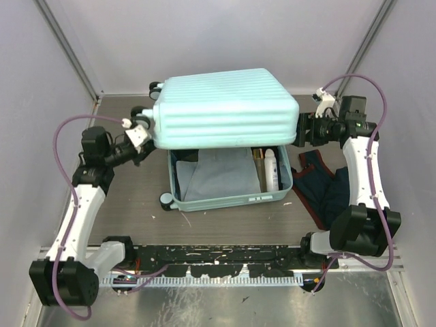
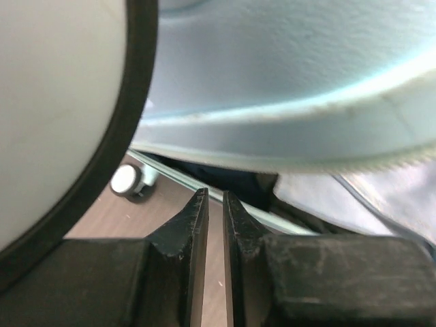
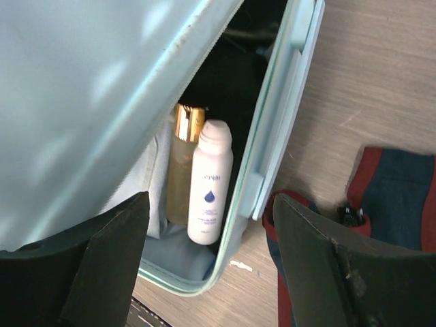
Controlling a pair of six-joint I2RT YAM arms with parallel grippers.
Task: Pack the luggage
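The pale mint-blue luggage has its ribbed lid (image 1: 225, 109) half lowered over the open base (image 1: 235, 199). In the base lie folded grey-blue cloth (image 1: 214, 176), an amber bottle (image 1: 259, 167) and a white bottle (image 1: 271, 169). My left gripper (image 1: 144, 133) is at the lid's left edge by a wheel, jaws almost together on nothing (image 2: 214, 197). My right gripper (image 1: 300, 129) is at the lid's right edge, wide open and empty (image 3: 210, 204). The right wrist view shows the white bottle (image 3: 210, 180) and the amber bottle (image 3: 182, 160) under the lid (image 3: 88, 88).
A dark blue and red garment (image 1: 327, 187) lies on the table right of the luggage, under my right arm; it also shows in the right wrist view (image 3: 395, 191). A large white wheel with a black rim (image 2: 54, 102) fills the left wrist view's left side. Grey walls close in on both sides.
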